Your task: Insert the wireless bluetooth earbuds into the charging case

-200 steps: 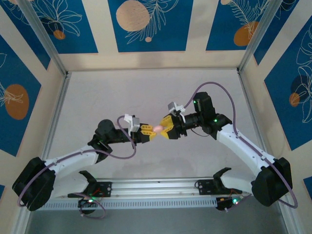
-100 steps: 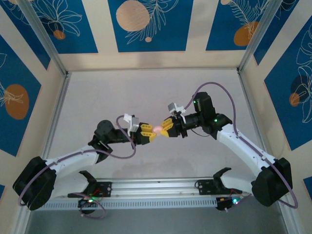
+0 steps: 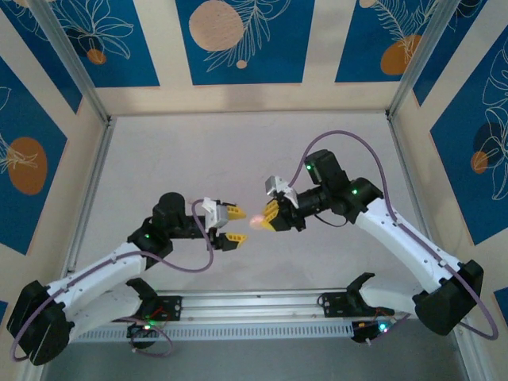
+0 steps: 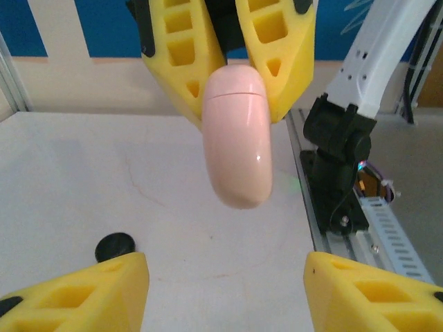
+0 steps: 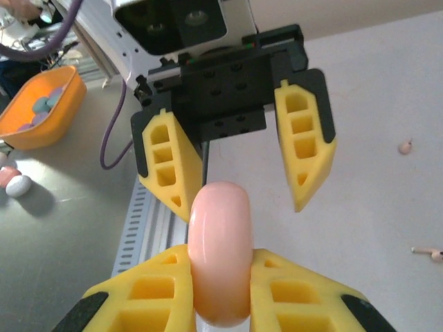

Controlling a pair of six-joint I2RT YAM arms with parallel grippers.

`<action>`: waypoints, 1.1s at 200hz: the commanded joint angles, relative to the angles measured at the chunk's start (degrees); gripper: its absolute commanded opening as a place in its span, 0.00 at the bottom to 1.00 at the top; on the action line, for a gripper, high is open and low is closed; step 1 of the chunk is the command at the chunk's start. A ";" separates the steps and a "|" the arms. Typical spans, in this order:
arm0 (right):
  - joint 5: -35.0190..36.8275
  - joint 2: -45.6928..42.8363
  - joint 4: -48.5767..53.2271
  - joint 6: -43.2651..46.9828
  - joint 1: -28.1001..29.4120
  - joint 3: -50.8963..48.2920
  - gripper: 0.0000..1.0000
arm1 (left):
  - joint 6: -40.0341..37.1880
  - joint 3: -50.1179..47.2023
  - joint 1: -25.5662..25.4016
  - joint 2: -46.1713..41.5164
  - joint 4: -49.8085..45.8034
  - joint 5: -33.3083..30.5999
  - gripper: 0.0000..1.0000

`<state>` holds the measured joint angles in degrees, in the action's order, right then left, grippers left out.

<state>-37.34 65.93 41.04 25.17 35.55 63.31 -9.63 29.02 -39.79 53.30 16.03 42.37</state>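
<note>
The charging case (image 3: 258, 219) is a smooth pink oval pod with its lid shut, held above the table. My right gripper (image 5: 220, 294) is shut on one end of it (image 5: 220, 256). In the left wrist view the case (image 4: 235, 138) hangs from the right gripper's yellow fingers (image 4: 183, 55). My left gripper (image 3: 237, 225) stands open just left of the case, not touching it, and nothing lies between its fingers (image 4: 76, 294). A tiny pale pinkish earbud (image 5: 405, 146) lies on the table beyond. Another tiny piece with a thin stem (image 5: 429, 252) lies nearer.
A small round black disc (image 4: 114, 245) lies on the white table under the left gripper. An orange bowl (image 5: 41, 104) with small pieces sits off the table past the metal rail (image 3: 254, 305). Frame posts and patterned walls ring the table.
My left gripper has opened, let go of the case and drawn back to the left. My right gripper has closed on the case and shifted slightly left.
</note>
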 commanded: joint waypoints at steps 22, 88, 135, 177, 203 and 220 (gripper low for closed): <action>5.95 2.55 7.35 2.91 4.53 4.40 0.13 | -6.39 2.18 0.36 -0.92 -8.98 1.45 0.60; 7.50 7.15 8.51 4.01 8.28 7.16 0.12 | -5.71 3.76 0.30 1.59 -9.26 6.13 0.54; 9.68 9.93 8.82 4.61 9.58 8.80 0.12 | -4.22 4.30 0.28 2.59 -8.47 7.81 0.49; 10.58 10.72 8.81 4.71 9.98 9.49 0.11 | -4.08 4.45 0.26 2.87 -9.21 7.56 0.40; 10.62 10.38 8.54 4.75 10.19 9.66 0.11 | -4.26 4.47 0.25 3.12 -10.08 7.08 0.37; 10.67 10.20 8.52 4.73 10.24 9.66 0.11 | -4.43 4.61 0.26 3.05 -10.57 6.78 0.32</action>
<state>-26.70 76.42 48.71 28.64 45.34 71.26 -13.67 31.68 -39.81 56.23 6.94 48.01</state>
